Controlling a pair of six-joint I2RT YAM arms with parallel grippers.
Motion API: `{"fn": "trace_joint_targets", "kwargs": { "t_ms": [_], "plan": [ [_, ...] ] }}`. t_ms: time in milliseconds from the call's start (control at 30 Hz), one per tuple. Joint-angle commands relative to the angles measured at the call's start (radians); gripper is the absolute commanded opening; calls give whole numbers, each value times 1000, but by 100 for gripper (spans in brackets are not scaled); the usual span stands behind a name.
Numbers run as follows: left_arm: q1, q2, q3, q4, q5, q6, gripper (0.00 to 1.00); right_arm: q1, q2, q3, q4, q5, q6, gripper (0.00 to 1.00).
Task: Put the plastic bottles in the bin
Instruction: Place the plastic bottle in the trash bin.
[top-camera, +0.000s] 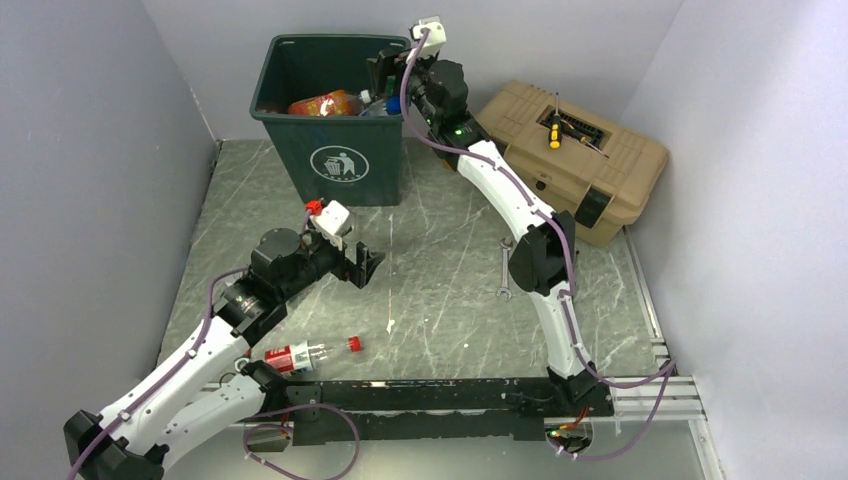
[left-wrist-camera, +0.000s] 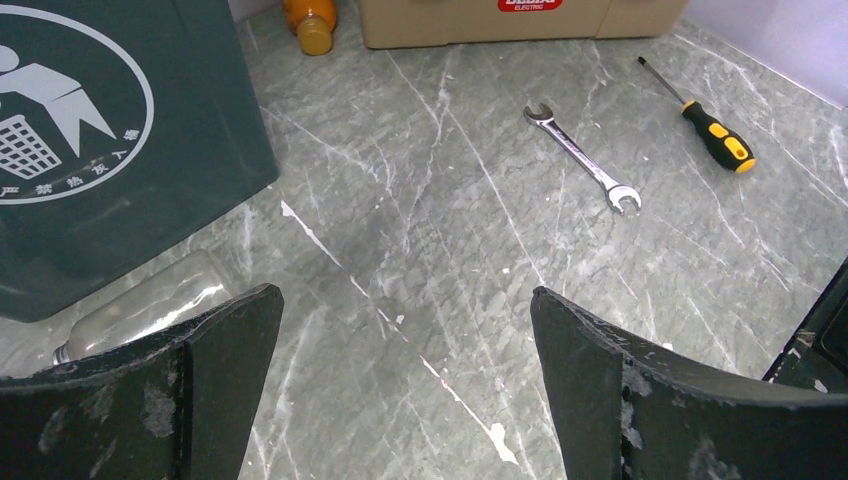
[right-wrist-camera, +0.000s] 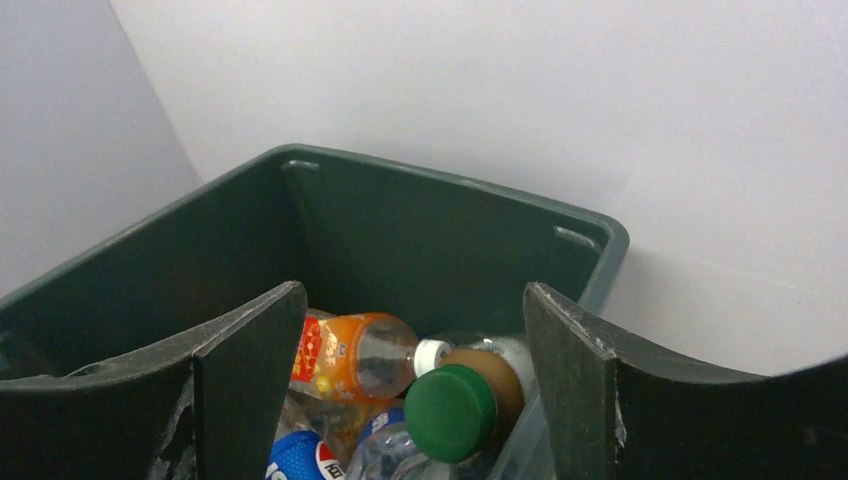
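The dark green bin (top-camera: 340, 150) stands at the back, its front symbol showing close (left-wrist-camera: 100, 150). My right gripper (top-camera: 385, 75) hangs open over its right rim (right-wrist-camera: 412, 290). Below the jaws a brown bottle with a green cap (right-wrist-camera: 450, 410) lies loose on an orange bottle (right-wrist-camera: 350, 360) and a Pepsi-blue one (right-wrist-camera: 300, 460) inside the bin (right-wrist-camera: 430, 240). My left gripper (top-camera: 368, 262) is open and empty over the table (left-wrist-camera: 405, 292). A clear bottle (left-wrist-camera: 150, 305) lies against the bin's foot. An orange bottle (left-wrist-camera: 310, 20) sits by the toolbox. A red-labelled bottle (top-camera: 300, 353) lies near the left arm.
A tan toolbox (top-camera: 580, 160) stands at the back right with a yellow-handled screwdriver (top-camera: 554, 130) on its lid. A wrench (left-wrist-camera: 582, 170) and another screwdriver (left-wrist-camera: 712, 135) lie on the marble table right of my left gripper. Grey walls close in on three sides.
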Motion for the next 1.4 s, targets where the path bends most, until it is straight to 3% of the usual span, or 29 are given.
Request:
{"fn": "trace_joint_targets", "kwargs": {
  "t_ms": [0, 267, 400, 667, 800, 900, 1067, 1267, 1367],
  "plan": [
    [6, -3, 34, 11, -11, 13, 99, 2, -48, 78, 2, -18, 19, 85],
    [5, 3, 42, -3, -46, 1, 99, 28, -176, 50, -34, -63, 72, 87],
    [5, 16, 62, -39, -121, -27, 99, 80, -359, -95, -30, -62, 66, 88],
    [5, 25, 77, -89, -365, -70, 99, 124, -1006, -1003, 159, -60, 199, 89],
    [7, 21, 80, -106, -446, -73, 100, 127, -1228, -1328, 82, -50, 273, 89],
    [8, 5, 81, -114, -498, -80, 100, 127, -1322, -1511, 6, -135, 334, 88],
    [10, -16, 79, -112, -521, -58, 99, 173, -1281, -1740, 38, -353, 439, 83],
    [11, 4, 99, -153, -519, -66, 98, 421, -1016, -1739, 143, -413, 258, 81],
    [12, 9, 95, -144, -505, -60, 98, 487, -909, -1737, 262, -431, 199, 82]
  ]
}}
